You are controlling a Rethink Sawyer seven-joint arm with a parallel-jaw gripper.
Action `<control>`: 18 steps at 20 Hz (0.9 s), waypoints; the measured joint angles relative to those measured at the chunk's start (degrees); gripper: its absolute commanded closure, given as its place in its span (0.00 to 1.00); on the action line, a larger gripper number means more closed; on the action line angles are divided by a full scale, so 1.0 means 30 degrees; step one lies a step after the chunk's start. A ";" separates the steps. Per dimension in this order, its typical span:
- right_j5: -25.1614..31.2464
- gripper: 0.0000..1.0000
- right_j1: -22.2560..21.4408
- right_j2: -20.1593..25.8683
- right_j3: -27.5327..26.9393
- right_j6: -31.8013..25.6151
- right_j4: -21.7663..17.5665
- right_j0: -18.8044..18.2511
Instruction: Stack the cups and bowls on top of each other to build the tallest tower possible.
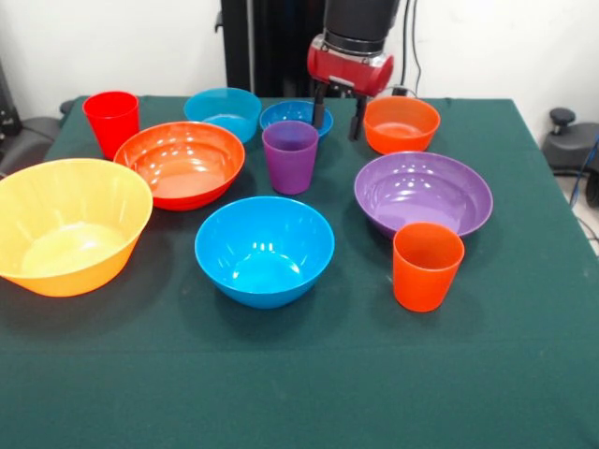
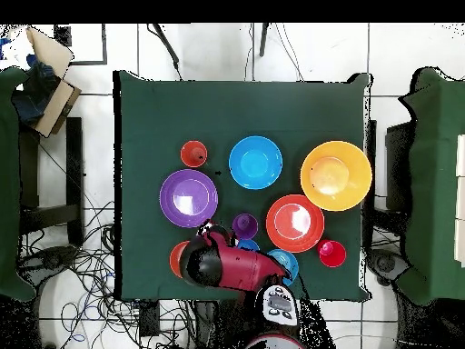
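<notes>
The hand [image 1: 337, 114] hangs open and empty above the counter [image 1: 309, 374], between the small blue bowl [image 1: 295, 116] and the small orange bowl [image 1: 401, 123]. Nothing is stacked. The purple cup [image 1: 289, 156] stands just in front of the small blue bowl, the red cup [image 1: 111, 122] at the far corner, and the orange cup [image 1: 427, 266] in front of the purple bowl [image 1: 423, 194].

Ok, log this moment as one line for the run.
stage: nothing stacked | gripper: open, empty, between small blue bowl and small orange bowl | purple cup: upright, untouched
</notes>
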 measured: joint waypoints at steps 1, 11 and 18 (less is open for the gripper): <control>0.0000 0.00 -0.0037 -0.0014 0.0000 0.0000 0.0083 0.0037; 0.0000 0.00 -0.0194 0.0003 0.0003 0.0000 0.1426 0.0452; 0.0000 0.00 -0.0420 0.0956 0.0113 0.0000 0.2023 0.0185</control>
